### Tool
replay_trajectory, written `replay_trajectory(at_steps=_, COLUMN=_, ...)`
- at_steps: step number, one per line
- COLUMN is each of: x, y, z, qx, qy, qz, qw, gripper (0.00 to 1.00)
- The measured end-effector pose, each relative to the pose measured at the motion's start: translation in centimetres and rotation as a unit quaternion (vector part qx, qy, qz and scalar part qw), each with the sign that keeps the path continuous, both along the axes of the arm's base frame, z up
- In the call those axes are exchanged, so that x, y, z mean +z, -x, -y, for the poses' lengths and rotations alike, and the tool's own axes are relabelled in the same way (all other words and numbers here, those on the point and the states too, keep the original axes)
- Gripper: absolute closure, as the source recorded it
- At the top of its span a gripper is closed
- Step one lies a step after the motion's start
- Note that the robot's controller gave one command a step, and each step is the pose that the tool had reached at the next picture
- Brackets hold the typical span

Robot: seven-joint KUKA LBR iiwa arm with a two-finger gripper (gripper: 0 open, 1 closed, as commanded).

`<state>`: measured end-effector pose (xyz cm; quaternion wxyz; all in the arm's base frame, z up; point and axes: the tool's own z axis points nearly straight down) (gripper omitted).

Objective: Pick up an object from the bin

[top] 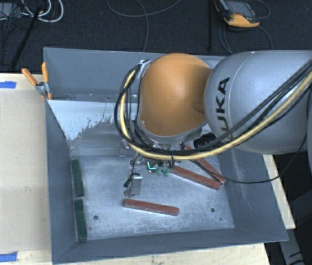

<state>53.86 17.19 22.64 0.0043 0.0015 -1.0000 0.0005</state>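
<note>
The approach looks in hand: the fingers point(133, 186) hang low over the middle of the bin point(103, 173) floor, and whether they are spread or pressed together I cannot tell. Nearest lies a reddish-brown flat stick point(151, 207), just beside them at 5 o'clock, with 2 similar sticks point(200, 177) at 3 o'clock under the arm point(255, 104). Next they would need to shift over that stick and straddle its narrow width.
</note>
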Motion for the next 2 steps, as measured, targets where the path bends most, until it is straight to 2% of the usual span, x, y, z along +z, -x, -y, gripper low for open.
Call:
replay_trajectory(at_steps=1, x=-12.2, y=3.5, z=7.9, qx=0.053, qy=0.001, qz=-0.001, qw=0.9986, gripper=0.0)
replay_trajectory(at_steps=2, x=-15.9, y=3.3, z=6.0, qx=0.092, qy=-0.001, qz=0.0015, qw=0.9957, gripper=0.0)
